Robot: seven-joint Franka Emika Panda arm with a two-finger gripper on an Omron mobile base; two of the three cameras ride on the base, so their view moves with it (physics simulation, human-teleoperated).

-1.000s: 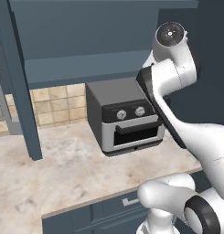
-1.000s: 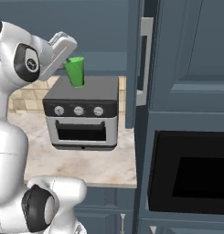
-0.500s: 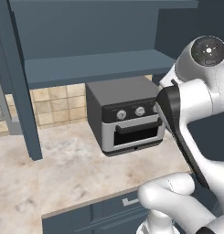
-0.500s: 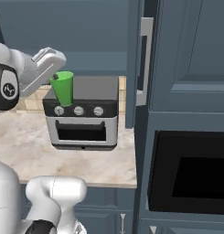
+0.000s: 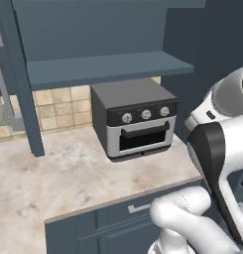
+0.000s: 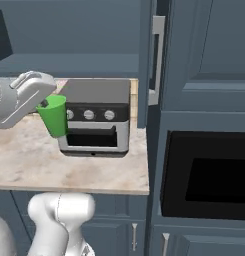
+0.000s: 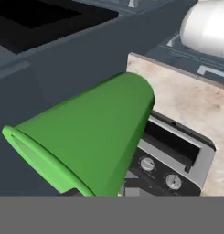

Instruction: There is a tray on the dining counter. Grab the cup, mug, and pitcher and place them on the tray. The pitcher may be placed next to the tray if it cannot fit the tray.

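From where I stood, the white arm came in from the left and carried the gripper (image 6: 44, 106) out in front of the worktop, its jaws pinched together on the rim of the cup (image 6: 54, 116). The green tumbler hung well clear of the marbled bench (image 6: 69, 170), roughly upright with a slight lean, and it was held from the lip, presumably because a handleless tapered cup offers no better purchase. Seen along the hand, the cup (image 7: 86, 141) ran away from the camera, rim nearest and base farthest, which fitted a grip at its mouth. Just behind it sat the grey toaster oven (image 6: 96, 117), its three knobs and dark door facing the room; the cup overlapped its left front corner in view but looked apart from it. Further right rose the tall blue cabinet (image 6: 204, 65) with a black built-in oven (image 6: 209, 175) below. I judged this a carry in mid-course: the tray and dining counter lay elsewhere, so the cup had yet to be set down.
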